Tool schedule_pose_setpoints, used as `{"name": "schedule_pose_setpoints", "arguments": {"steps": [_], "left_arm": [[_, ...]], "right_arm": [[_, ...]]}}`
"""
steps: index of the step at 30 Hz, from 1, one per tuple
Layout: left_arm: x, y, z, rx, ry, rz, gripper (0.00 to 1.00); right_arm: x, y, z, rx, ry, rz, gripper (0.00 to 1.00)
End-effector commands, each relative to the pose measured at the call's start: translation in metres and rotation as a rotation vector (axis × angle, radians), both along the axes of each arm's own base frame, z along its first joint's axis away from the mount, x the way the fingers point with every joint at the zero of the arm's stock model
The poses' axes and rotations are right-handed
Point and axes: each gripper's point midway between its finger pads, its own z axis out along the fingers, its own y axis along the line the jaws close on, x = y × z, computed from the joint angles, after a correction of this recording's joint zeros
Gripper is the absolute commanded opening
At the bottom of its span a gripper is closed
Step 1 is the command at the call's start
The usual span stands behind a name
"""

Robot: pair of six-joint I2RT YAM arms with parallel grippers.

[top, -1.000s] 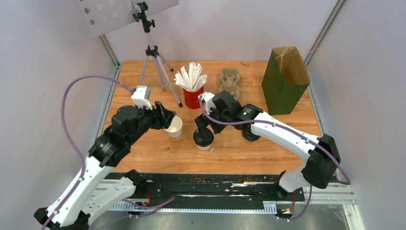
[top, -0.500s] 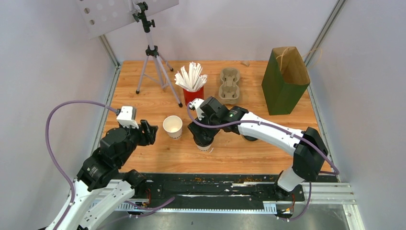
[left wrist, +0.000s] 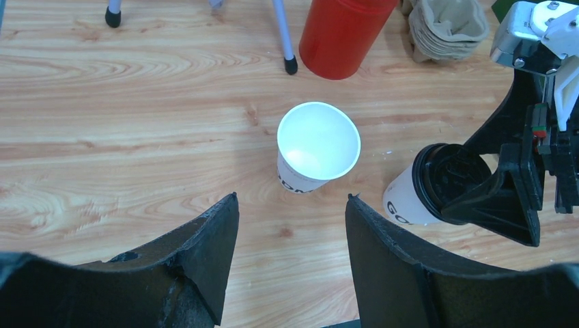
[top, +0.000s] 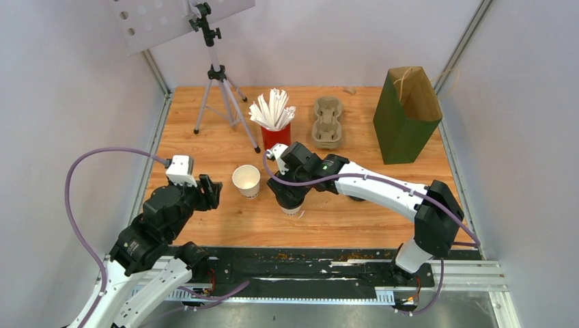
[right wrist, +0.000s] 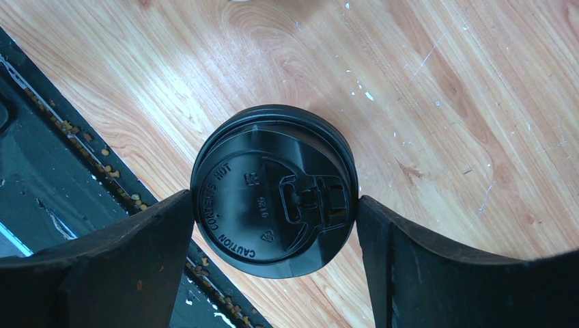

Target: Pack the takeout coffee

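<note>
A white paper cup with a black lid stands on the wooden table. My right gripper is over it, mostly hiding it. In the right wrist view the lid sits between my right gripper's fingers, which touch its rim on both sides. A second white cup stands open, without a lid, to its left. My left gripper is open and empty, pulled back to the left of it. In the left wrist view the open cup stands ahead of the left gripper, with the lidded cup to its right.
A red cup of white straws and a beige pulp cup tray stand behind the cups. A green paper bag stands open at the far right. A tripod stands at the far left; one foot is near the red cup.
My left gripper drew back toward the near left. My right gripper came down over the lidded cup and its fingers now touch the lid.
</note>
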Motion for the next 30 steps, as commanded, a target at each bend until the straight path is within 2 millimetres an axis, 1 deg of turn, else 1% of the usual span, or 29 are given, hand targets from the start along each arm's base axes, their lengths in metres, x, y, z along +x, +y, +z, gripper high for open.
{"name": "schedule_pose_setpoints", "arguments": {"steps": [1,4,10,13,16,18,22,25,26,27,30], "left_arm": [[0.001,0.004,0.004,0.004,-0.024,0.014,0.66],[0.001,0.005,0.005,0.006,-0.028,0.019,0.66],[0.002,0.007,0.005,0.011,-0.032,0.027,0.67],[0.002,0.007,0.004,0.015,-0.029,0.029,0.67],[0.002,0.007,0.004,0.016,-0.031,0.03,0.67],[0.002,0.007,0.005,0.011,-0.033,0.028,0.67],[0.002,0.007,0.008,-0.005,-0.038,0.032,0.68],[0.001,0.003,0.006,-0.022,-0.031,0.023,0.67],[0.001,0.002,0.006,-0.027,-0.029,0.019,0.68],[0.001,0.001,0.006,-0.033,-0.03,0.017,0.68],[0.002,-0.001,0.004,-0.036,-0.02,0.011,0.68]], "right_arm": [[0.002,0.0,-0.007,-0.007,-0.011,-0.015,0.77],[-0.002,-0.002,-0.018,-0.007,0.01,-0.023,0.76],[-0.01,-0.006,-0.037,-0.008,0.054,-0.038,0.75],[-0.01,-0.006,-0.038,-0.01,0.05,-0.039,0.75],[-0.004,-0.003,-0.029,-0.008,0.025,-0.038,0.75],[0.005,0.003,-0.015,0.007,-0.006,-0.037,0.75],[0.03,0.012,0.007,0.01,-0.082,-0.064,0.74],[0.051,0.018,0.012,0.019,-0.098,-0.09,0.74],[0.058,0.018,0.009,0.012,-0.095,-0.1,0.74],[0.066,0.019,0.011,0.016,-0.097,-0.114,0.74],[0.081,0.018,0.005,0.001,-0.083,-0.135,0.74]]}}
